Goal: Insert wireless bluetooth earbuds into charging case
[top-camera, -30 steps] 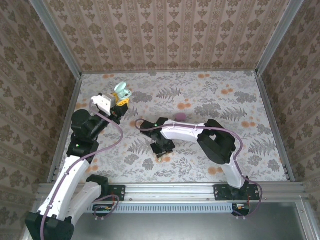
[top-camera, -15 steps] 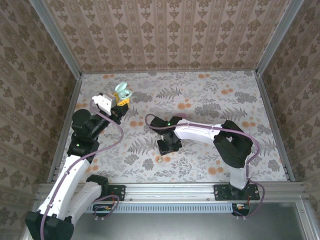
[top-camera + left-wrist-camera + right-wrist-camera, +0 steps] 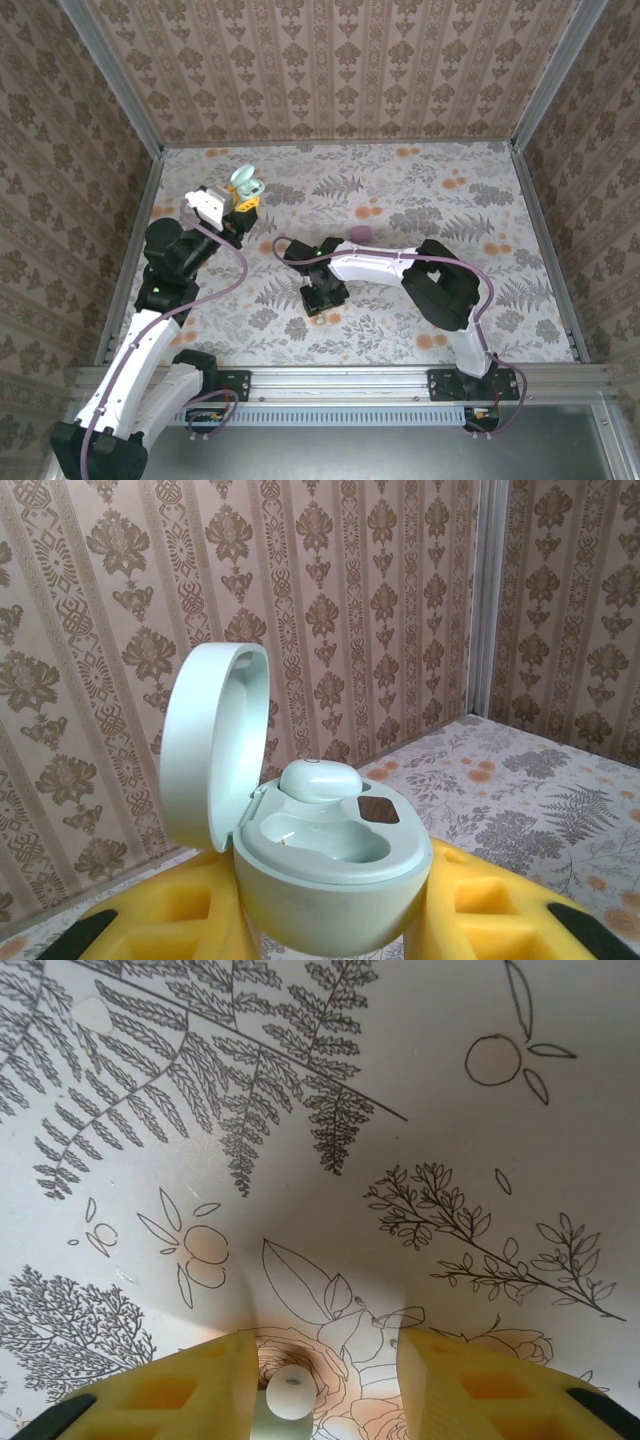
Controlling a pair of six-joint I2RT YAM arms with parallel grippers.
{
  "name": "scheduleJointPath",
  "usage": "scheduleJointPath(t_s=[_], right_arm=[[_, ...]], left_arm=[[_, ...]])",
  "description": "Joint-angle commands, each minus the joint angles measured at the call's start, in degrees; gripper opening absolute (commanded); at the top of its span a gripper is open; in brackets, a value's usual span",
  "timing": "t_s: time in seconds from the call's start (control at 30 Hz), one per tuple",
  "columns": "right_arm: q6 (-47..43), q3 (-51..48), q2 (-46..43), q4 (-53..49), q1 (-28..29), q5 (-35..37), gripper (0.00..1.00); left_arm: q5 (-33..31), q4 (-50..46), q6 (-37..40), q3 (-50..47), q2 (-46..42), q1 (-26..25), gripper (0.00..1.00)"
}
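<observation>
Floral-print table (image 3: 420, 1110). Left pincer (image 3: 330, 925) is clamped on the mint oval plastic charging case (image 3: 320, 865), lid up, with one well empty. Right pincer (image 3: 325, 1380) is low over the table, jaws apart. The tiny pale round plastic earbud (image 3: 285, 1392) lies between them, seemingly loose. Step: pickup. Next: centre, close gently, carry to the case.

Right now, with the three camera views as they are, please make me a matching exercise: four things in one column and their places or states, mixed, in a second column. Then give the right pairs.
Things
1. mint case
2. pink case
3. earbud in the left wrist view
4. earbud in the right wrist view

Places or states
a. on the table, between the fingers of the right hand
b. seated inside the open case
c. lying on the table beyond the right arm
d. gripped by the left hand, standing open

Pairs: 1-d, 2-c, 3-b, 4-a
</observation>
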Motion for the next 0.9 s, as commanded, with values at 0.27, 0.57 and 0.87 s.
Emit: scheduleJointPath(t_s=[0.27, 0.57, 0.87], right_arm=[[0.5, 2.3, 2.2, -5.9, 1.2, 0.2, 0.33], [3.5, 1.9, 3.1, -5.1, 1.5, -0.6, 0.24], [4.8, 1.0, 1.4, -4.7, 1.1, 1.4, 0.21]], left_arm=[[-0.4, 2.4, -0.8, 0.0, 0.2, -0.6, 0.31], [-0.1, 2.7, -0.9, 0.2, 0.7, -0.6, 0.31], [-0.2, 2.7, -1.0, 0.2, 0.7, -0.7, 0.31]])
